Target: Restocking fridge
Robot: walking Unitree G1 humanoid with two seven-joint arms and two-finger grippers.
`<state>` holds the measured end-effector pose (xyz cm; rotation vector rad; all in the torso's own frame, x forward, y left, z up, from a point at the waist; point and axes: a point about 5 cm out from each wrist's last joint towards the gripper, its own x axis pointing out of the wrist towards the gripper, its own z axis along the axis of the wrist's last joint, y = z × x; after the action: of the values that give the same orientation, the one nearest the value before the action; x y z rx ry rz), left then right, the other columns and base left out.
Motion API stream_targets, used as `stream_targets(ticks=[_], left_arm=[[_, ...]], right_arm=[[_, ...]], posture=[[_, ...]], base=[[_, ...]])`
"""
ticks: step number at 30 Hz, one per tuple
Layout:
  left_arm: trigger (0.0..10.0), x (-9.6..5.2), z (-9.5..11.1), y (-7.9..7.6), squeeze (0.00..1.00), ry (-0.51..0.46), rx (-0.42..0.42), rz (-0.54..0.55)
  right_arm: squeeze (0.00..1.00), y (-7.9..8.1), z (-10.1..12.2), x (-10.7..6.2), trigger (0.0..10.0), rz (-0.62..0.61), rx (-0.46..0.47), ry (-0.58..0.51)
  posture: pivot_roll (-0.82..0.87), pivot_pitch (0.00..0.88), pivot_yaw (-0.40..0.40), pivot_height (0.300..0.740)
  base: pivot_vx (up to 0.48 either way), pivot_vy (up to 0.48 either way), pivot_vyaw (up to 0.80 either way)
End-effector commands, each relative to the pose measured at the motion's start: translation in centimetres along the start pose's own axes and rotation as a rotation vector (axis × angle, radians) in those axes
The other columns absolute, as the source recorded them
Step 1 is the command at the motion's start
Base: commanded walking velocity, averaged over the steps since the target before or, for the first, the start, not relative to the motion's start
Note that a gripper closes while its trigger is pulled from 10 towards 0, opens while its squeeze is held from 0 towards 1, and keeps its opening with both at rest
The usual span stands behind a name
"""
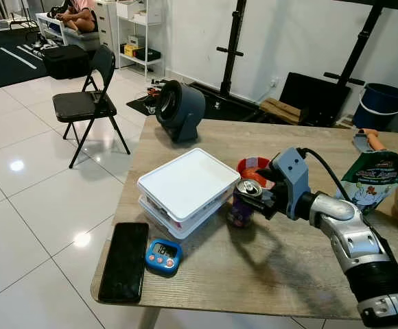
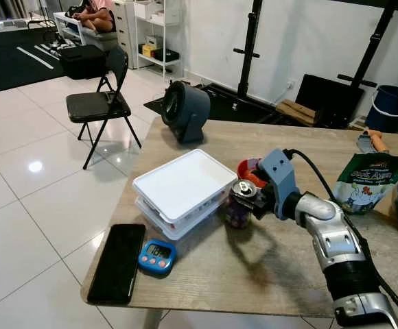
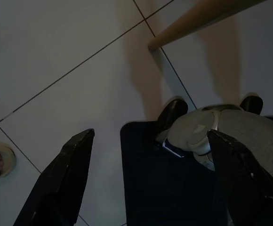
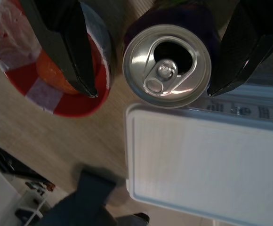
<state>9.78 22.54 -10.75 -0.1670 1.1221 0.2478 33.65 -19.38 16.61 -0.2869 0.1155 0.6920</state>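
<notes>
Straddling the opened purple aluminium drink can [image 4: 167, 66], the right gripper [image 1: 259, 199] stands spread, not touching it; the can sits just beside the white lidded plastic box [image 1: 189, 184]. Left gripper [image 3: 150, 183] hangs spread above floor.

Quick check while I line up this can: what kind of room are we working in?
Probably a lived-in home room doubling as a gym or workspace: a wooden table on white floor tiles, a folding chair, and a black exercise rack against the wall.

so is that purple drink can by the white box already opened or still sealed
Opened. The right wrist view shows the purple aluminium drink can upright, its pull tab pushed in and the mouth hole dark. The right gripper straddles it, fingers open.
</notes>
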Motion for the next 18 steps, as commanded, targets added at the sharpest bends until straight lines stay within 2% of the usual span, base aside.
stream_targets(ticks=[1,6,10,18], left_arm=[[10.0,0.00,-0.34,-0.38,0.00,0.012,0.014,-0.014],[10.0,-0.01,-0.43,-0.37,0.00,0.015,0.017,-0.014],[10.0,-0.02,-0.48,-0.38,0.00,0.017,0.022,-0.015],[10.0,-0.01,-0.41,-0.36,0.00,0.017,0.029,-0.016]], right_arm=[[0.00,-0.31,-0.78,-0.07,10.0,-0.026,0.043,0.046],[0.00,-0.25,-1.47,0.04,10.0,-0.039,0.094,0.078],[0.00,-0.01,-1.24,0.37,10.0,-0.030,0.149,0.044],[0.00,0.34,-1.05,0.72,10.0,-0.021,0.174,0.015]], posture=[[0.02,0.000,-0.067,0.740],[0.02,0.000,-0.067,0.740],[0.02,0.000,-0.067,0.740],[0.02,0.000,-0.066,0.740]], base=[[0.000,0.000,0.00],[0.000,0.000,0.00],[0.000,0.000,0.00],[0.000,0.000,0.00]])
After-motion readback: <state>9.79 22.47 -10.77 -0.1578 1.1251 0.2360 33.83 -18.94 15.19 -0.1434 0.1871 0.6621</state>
